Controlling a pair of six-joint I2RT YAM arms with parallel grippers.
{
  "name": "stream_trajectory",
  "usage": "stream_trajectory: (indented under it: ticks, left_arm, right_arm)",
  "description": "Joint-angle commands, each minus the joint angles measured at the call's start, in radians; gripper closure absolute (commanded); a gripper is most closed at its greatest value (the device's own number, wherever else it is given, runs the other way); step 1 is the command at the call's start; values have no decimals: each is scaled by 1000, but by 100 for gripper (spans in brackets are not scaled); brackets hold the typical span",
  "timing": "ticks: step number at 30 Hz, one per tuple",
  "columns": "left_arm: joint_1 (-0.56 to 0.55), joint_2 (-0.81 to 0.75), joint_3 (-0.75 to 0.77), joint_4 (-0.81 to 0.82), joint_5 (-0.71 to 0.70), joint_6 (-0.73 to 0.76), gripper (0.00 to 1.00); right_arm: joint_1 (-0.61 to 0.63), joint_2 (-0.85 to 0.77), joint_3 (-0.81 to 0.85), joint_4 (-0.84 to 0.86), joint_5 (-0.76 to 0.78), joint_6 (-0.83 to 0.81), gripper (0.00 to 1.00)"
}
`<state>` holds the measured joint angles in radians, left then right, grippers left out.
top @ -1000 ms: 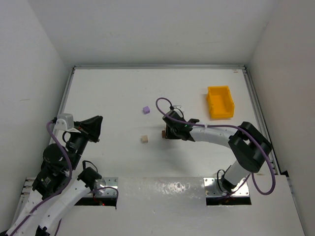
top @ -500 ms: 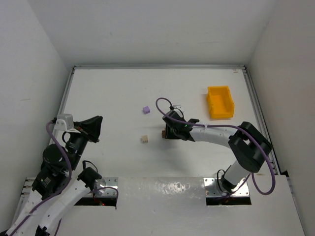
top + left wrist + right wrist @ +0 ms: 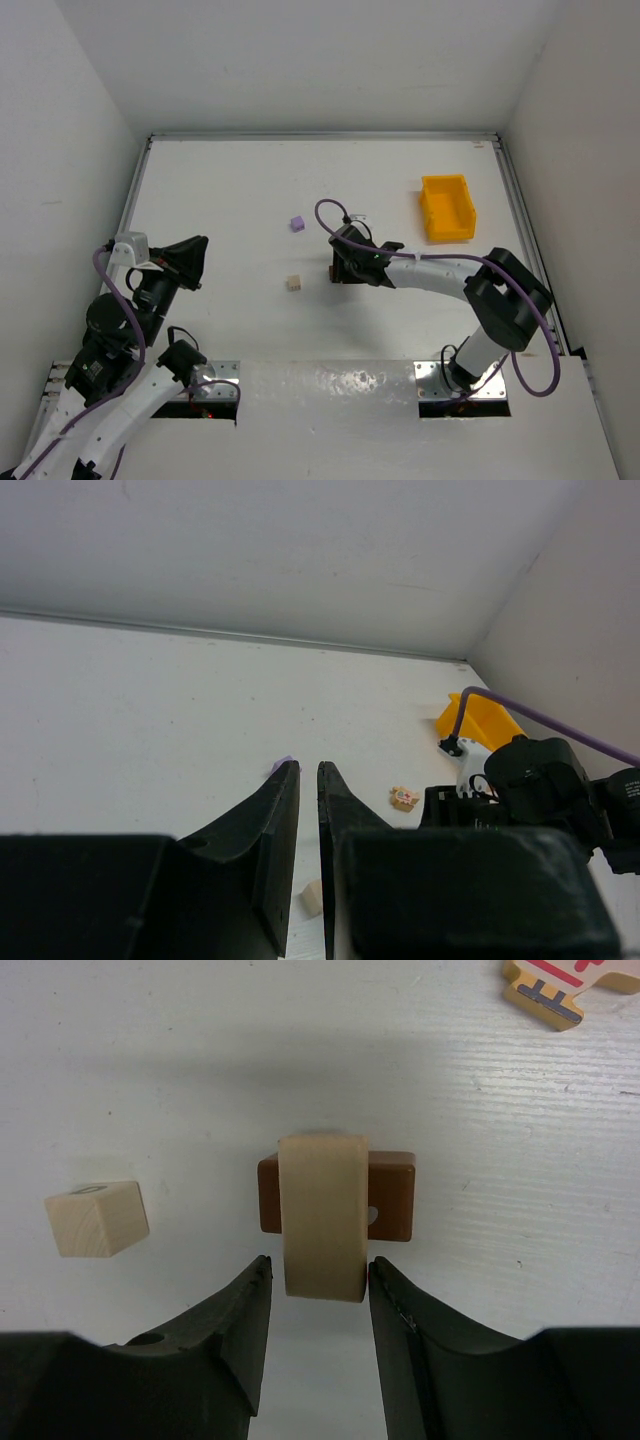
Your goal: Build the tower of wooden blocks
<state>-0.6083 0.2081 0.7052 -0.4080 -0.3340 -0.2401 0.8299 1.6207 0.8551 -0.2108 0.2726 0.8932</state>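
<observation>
Over the last second almost nothing on the counter (image 3: 220,190) has shifted. The right arm (image 3: 440,270) has stayed stretched toward the middle, and the left arm (image 3: 130,330) has stayed folded back at its own side, well apart from the work. The yellow bin (image 3: 446,207) sits far right, as before. My reading of that stillness is a placement being finished, not a new reach.

The left fingers (image 3: 265,840) are closed to a thin slit and hold nothing. The right fingers (image 3: 240,1330) flank the near end of the tan block (image 3: 320,1215), with a sliver of gap on each side, so they look let go rather than pinching.

That tan block lies crosswise on top of the brown block (image 3: 392,1195), whose two ends stick out left and right. So the tower is two pieces high. A pale cube (image 3: 96,1219) rests loose near it on the left, probably the next piece.
</observation>
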Motion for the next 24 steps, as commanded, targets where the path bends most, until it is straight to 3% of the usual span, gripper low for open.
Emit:
stream_trajectory:
  ticks: [1,15,24]
  left_arm:
    - [-10,-7,2,8,-8,7,88]
    - [-10,-4,0,9,-8,5,88]
    - [-11,13,0,9,-10,7,88]
  right_arm:
    - [9,-7,42,16,-4,1,57]
    - [11,-44,25,-24,37,-19,52]
    - [9,-200,35,-156,120,-117,44]
